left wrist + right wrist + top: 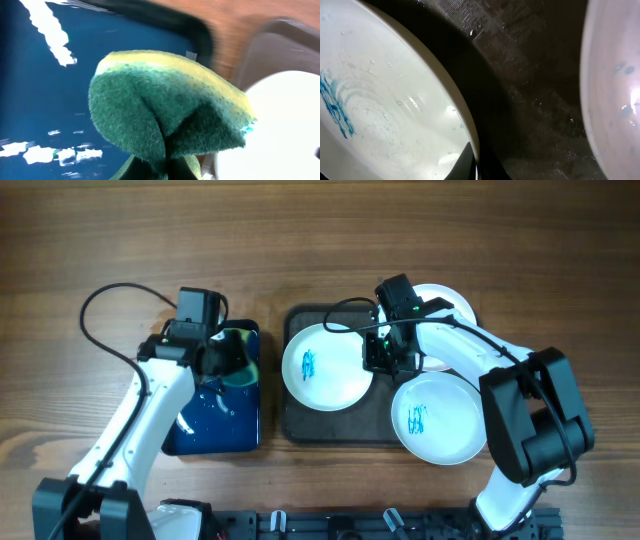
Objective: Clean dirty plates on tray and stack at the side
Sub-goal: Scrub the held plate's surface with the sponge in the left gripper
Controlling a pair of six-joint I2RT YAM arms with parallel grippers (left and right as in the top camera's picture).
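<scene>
A dark tray [300,425] holds three white plates. The left plate [335,380] has a blue stain, and so does the front right plate [450,425]. The back right plate [450,302] is partly hidden by my right arm. My right gripper [383,362] is shut on the left plate's right rim; in the right wrist view its fingers [477,165] pinch that rim [380,115]. My left gripper [228,358] is shut on a green and yellow sponge [170,105], folded, over the blue basin's right edge.
A blue basin [215,415] of water stands left of the tray, also in the left wrist view [35,100]. The right wrist view shows wet tray floor [530,100] and another plate [615,90] at the right. Bare wooden table surrounds them.
</scene>
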